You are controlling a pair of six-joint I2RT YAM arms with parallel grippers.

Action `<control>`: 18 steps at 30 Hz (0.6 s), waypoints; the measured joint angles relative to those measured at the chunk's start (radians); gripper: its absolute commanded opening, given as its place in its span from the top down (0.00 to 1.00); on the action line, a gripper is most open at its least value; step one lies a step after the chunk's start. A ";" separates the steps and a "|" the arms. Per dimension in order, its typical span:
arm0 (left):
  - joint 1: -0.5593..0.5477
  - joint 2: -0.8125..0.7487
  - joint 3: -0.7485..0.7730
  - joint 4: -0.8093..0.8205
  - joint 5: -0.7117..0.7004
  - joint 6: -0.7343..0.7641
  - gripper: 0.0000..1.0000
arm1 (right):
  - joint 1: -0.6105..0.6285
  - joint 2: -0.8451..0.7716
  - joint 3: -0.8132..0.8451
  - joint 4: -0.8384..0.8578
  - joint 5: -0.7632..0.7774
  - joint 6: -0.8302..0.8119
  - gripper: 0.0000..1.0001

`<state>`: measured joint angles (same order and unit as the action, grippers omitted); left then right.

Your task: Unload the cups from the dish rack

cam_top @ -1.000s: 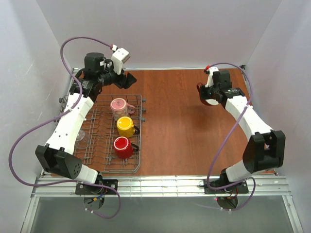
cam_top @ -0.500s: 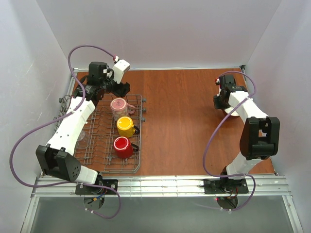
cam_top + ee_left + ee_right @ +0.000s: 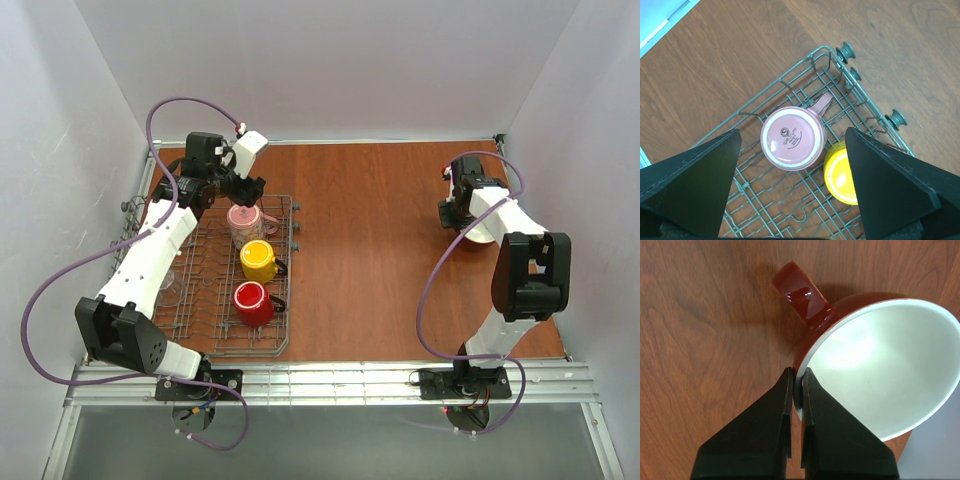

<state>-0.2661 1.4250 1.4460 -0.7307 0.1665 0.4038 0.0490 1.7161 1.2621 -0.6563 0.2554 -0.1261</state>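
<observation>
- Top external view, against a second ago: the right arm has swung out to the far right of the surface (image 3: pixel 370 260) and come down. The white cup (image 3: pixel 484 230) now sits low by the right wall, well apart from the dish rack (image 3: pixel 215 345).
- The left arm has drawn in from beyond the rack's far corner. It now hangs over the pink mug (image 3: pixel 792 145).
- My reading is that one cup is as good as unloaded and only needs letting go, and the pink mug looks like the next pick. The yellow mug (image 3: pixel 258 260), red mug (image 3: pixel 251 302) and glass tumbler (image 3: pixel 167 287) are in the rack.
- The right fingers (image 3: pixel 755 440) are pressed onto the white cup's rim, one inside and one outside. Whether its base is fully down I cannot tell.
- The left fingers (image 3: pixel 700 180) are spread wide, one on each side of the pink mug and above it, touching nothing.
- The white cup, dark red outside, has its mouth up and its axis about vertical. Its handle sticks out sideways just beside the pinched spot.
- The pink mug stands mouth down with its stamped base up and its axis vertical. Its handle points toward the rack's right edge, and the yellow mug is just beside it.
</observation>
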 measured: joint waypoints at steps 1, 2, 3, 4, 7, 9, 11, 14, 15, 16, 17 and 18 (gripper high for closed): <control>0.000 0.000 0.000 -0.003 -0.003 0.001 0.20 | -0.002 0.004 0.000 0.000 -0.001 -0.002 0.99; 0.000 0.000 0.000 -0.005 -0.005 0.003 0.20 | -0.003 0.008 0.000 0.000 -0.003 -0.003 0.99; 0.000 0.000 0.000 -0.006 -0.009 0.003 0.20 | -0.003 0.015 0.000 0.000 -0.008 -0.005 0.99; 0.000 0.000 0.000 -0.008 -0.013 0.004 0.20 | -0.003 0.019 0.000 0.000 -0.013 -0.006 0.99; 0.000 0.003 0.000 -0.017 -0.032 0.007 0.20 | -0.004 0.024 0.000 0.001 -0.020 -0.010 0.99; 0.000 0.010 0.000 -0.028 -0.049 0.007 0.20 | -0.004 0.024 0.000 0.001 -0.023 -0.012 0.99; 0.000 0.020 0.000 -0.038 -0.064 0.008 0.20 | -0.004 0.024 0.000 0.001 -0.024 -0.013 0.99; 0.000 0.029 -0.005 -0.054 -0.084 0.012 0.20 | -0.004 0.024 0.000 0.001 -0.026 -0.013 0.94; 0.000 0.029 -0.008 -0.058 -0.089 0.014 0.20 | -0.005 0.024 0.000 0.001 -0.027 -0.012 0.90; 0.000 0.029 -0.011 -0.061 -0.093 0.017 0.20 | -0.005 0.024 0.000 0.001 -0.029 -0.011 0.82; 0.000 0.029 -0.013 -0.065 -0.100 0.018 0.20 | -0.006 0.024 0.000 0.002 -0.026 -0.010 0.80; 0.000 0.029 -0.014 -0.070 -0.104 0.020 0.20 | -0.007 0.024 0.000 0.005 -0.026 -0.016 0.77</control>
<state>-0.2661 1.4540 1.4319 -0.8009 0.0628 0.4240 0.0418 1.7401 1.2621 -0.6518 0.2298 -0.1417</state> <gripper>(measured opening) 0.801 0.166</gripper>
